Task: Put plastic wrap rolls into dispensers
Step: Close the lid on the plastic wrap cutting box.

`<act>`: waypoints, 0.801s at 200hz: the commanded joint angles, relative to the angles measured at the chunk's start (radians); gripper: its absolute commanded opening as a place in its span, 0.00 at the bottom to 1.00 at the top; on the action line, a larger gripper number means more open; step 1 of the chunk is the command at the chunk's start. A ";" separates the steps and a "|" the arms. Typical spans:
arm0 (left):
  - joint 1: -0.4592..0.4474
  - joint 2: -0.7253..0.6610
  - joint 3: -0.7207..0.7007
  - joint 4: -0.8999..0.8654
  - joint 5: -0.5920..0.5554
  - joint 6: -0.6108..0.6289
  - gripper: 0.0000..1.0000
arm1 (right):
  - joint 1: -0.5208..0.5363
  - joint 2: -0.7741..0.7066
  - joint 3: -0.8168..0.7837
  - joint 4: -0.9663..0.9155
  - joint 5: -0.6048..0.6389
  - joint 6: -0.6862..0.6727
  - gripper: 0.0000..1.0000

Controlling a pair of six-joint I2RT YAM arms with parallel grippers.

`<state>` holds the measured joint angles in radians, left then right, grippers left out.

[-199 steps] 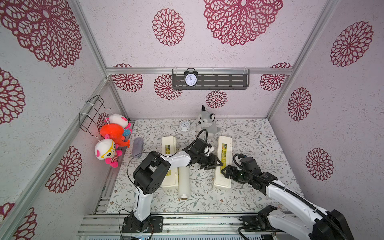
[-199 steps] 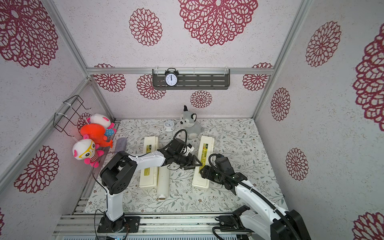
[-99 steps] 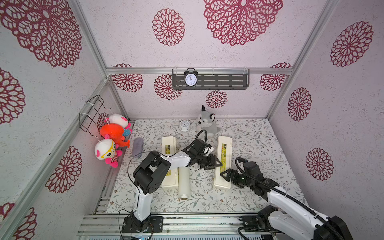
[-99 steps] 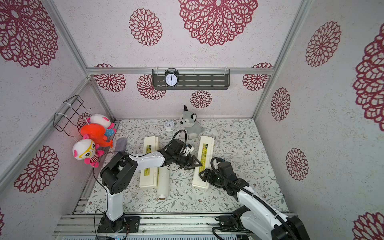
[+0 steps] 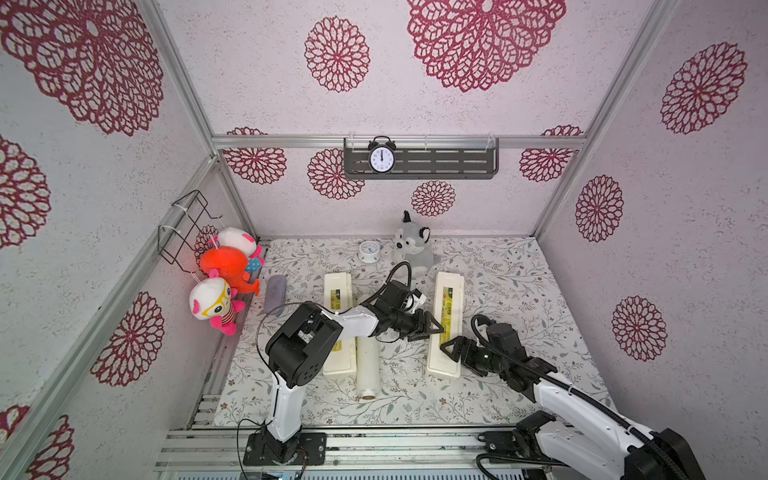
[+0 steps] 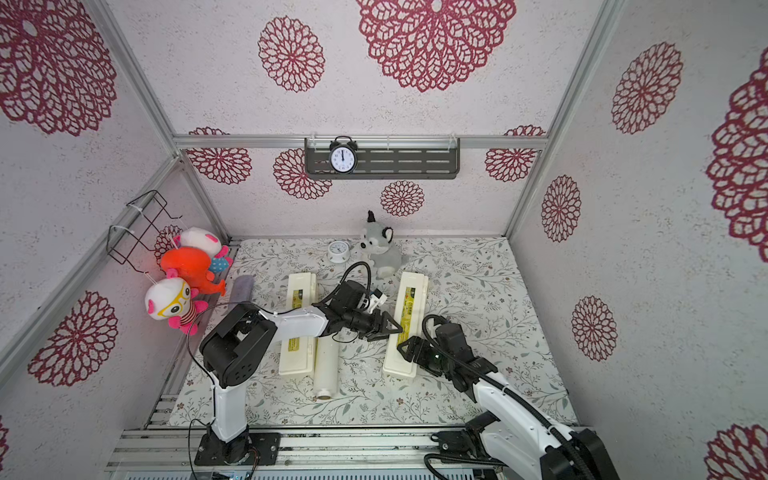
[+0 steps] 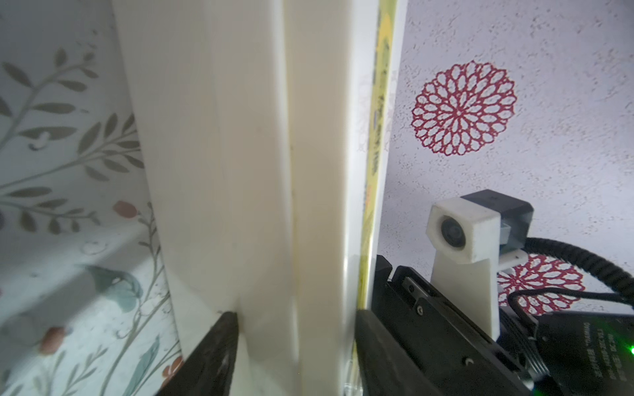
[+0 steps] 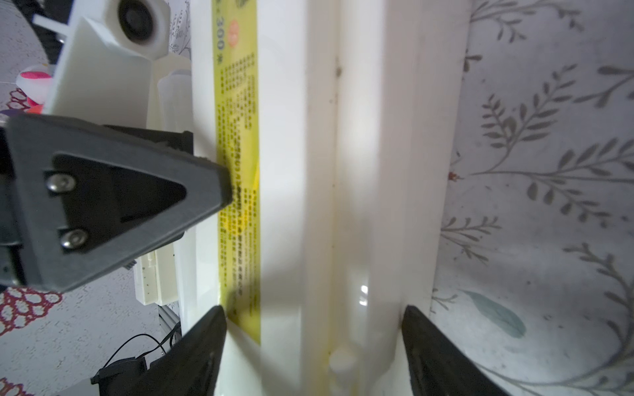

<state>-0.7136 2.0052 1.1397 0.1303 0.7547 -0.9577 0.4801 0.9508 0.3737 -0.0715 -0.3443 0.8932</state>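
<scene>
A grey husky plush [image 5: 413, 245] and a small white clock [image 5: 369, 251] sat by the table's [image 5: 519, 291] back edge. A greyish roll of cloth [image 5: 275, 293] lay near its left edge, under plush toys [image 5: 224, 270] hung on the wall.

The left dispenser [image 5: 337, 286] lay front to back, left of the table's centre, half hidden by the left arm. The only plastic wrap roll [image 5: 368, 365] in sight lay right against its right side, its tan end toward the front edge.

The right dispenser [image 5: 449, 291] lay label-up right of centre, with both grippers on it. What it held could not be seen.

The left gripper [image 5: 434, 328] came at its left side. Only the left wrist view showed the narrow jaws pinching the box [image 7: 240, 154] through its thickness.

The right gripper [image 5: 446, 347] stood at its right side nearer the front, jaws wide. In the right wrist view its fingers [image 8: 206, 343] straddled the box [image 8: 291, 137] top to bottom. Whether they pressed it I could not tell. That view also showed a left finger [image 8: 137, 195] lying on the yellow label.
</scene>
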 commanded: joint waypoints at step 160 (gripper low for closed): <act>-0.043 -0.062 -0.236 0.156 0.179 -0.167 0.65 | -0.001 0.088 0.008 0.002 0.001 -0.010 0.72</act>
<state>-0.7235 1.8942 0.9268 0.2173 0.8936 -1.0626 0.4717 1.0103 0.3859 -0.0044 -0.3519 0.8925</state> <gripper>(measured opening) 0.663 0.717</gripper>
